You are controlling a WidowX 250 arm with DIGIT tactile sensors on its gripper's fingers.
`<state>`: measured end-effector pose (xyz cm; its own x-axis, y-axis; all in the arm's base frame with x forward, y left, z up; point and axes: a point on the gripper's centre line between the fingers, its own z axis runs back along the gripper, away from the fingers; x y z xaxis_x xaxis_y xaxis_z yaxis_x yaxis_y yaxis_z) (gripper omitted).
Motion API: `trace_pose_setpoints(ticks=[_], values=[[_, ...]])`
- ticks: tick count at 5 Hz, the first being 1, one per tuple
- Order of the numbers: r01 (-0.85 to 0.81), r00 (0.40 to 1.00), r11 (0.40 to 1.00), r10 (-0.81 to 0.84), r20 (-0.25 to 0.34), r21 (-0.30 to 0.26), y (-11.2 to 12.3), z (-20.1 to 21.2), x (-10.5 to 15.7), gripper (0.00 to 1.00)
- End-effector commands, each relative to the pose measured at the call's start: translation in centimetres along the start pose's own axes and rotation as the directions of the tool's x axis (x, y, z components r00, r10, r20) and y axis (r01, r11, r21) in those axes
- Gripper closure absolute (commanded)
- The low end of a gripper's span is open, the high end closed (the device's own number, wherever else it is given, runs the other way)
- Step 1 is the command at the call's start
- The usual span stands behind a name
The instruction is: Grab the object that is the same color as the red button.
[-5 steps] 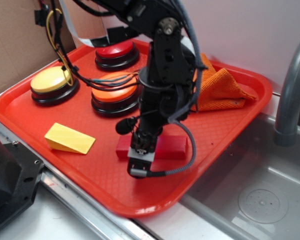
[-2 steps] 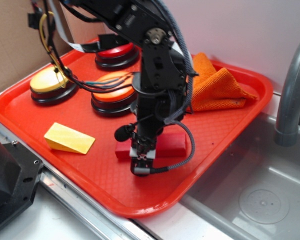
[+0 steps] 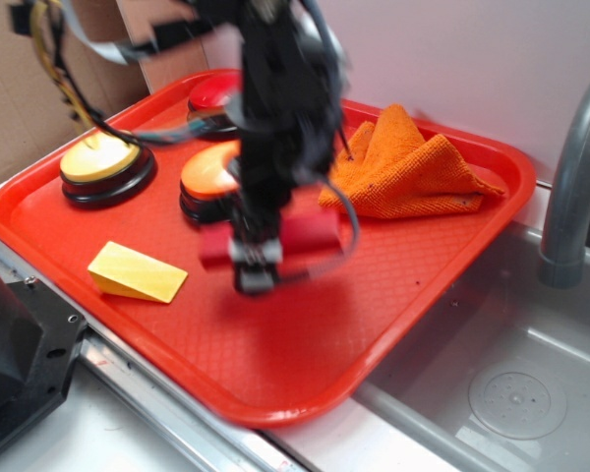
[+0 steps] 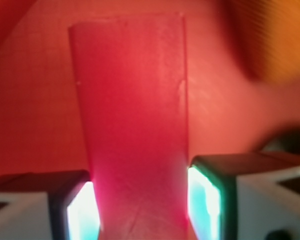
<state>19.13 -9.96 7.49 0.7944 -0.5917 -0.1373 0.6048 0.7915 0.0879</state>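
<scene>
I have the tool point(image 4: 140, 200) pinching the red block point(image 3: 310, 236) across its width and raised above the tray point(image 3: 452, 256), so the grab looks essentially complete, barring a slip.

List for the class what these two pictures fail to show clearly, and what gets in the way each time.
- Exterior view: the gripper and red block are smeared by motion blur.
- Exterior view: the red button is partly behind the arm.
- Wrist view: the block's near end is cut off by the bottom edge.
- Wrist view: the orange cloth is only a blur.
</scene>
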Motion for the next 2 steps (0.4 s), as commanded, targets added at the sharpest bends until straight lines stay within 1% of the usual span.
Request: trace_pose_setpoints(ticks=[1, 2], values=[[-0.469, 0.883, 0.883, 0.469, 0.009, 0.024, 2.0, 10.3, -5.0, 1.00], [-0.595, 0.803, 0.802, 0.595, 0.011, 0.056, 1.3, 12.6, -5.7, 1.00]])
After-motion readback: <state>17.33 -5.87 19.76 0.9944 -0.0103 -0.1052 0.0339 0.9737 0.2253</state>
